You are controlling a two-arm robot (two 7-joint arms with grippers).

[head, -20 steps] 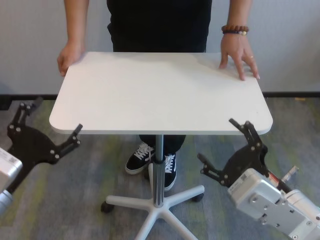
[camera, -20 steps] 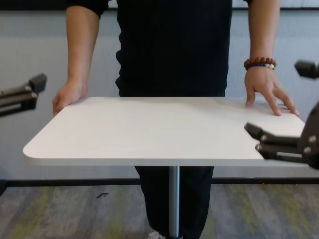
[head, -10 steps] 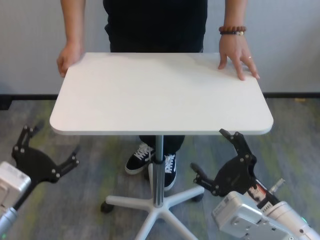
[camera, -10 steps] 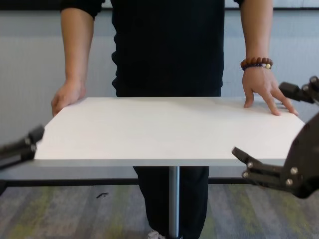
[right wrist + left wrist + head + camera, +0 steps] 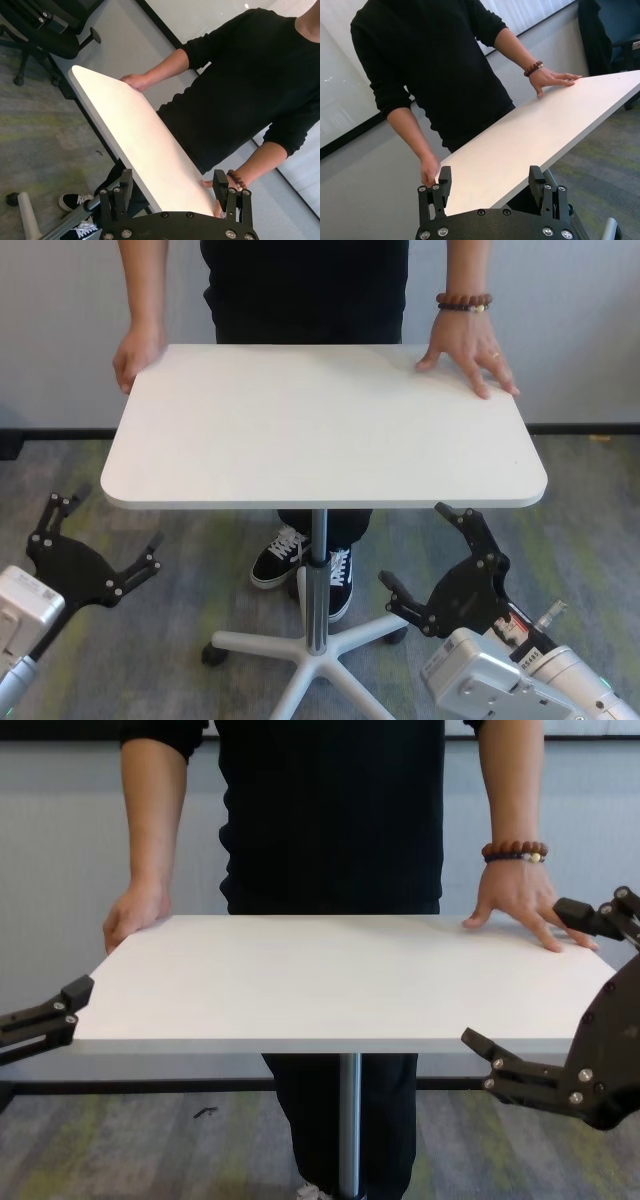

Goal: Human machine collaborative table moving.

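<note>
The white table stands on its silver pole in front of me. The human in a black T-shirt stands at the far side with a hand on each far corner. A bead bracelet is on the wrist at the right. My left gripper is open and empty, below and outside the near left corner. My right gripper is open and empty, under the near right edge. Neither touches the tabletop. The left wrist view shows the top beyond the open left gripper. The right wrist view shows it beyond the right gripper.
The table's white star base on castors sits on grey-green carpet between my arms. The human's black sneakers stand just behind the pole. A black office chair is off to one side, and a dark chair to the other. A grey wall is behind.
Both grippers have dropped from the table's near corners to below its edge and drawn back toward me. The human's braceleted hand has slid slightly inward.
</note>
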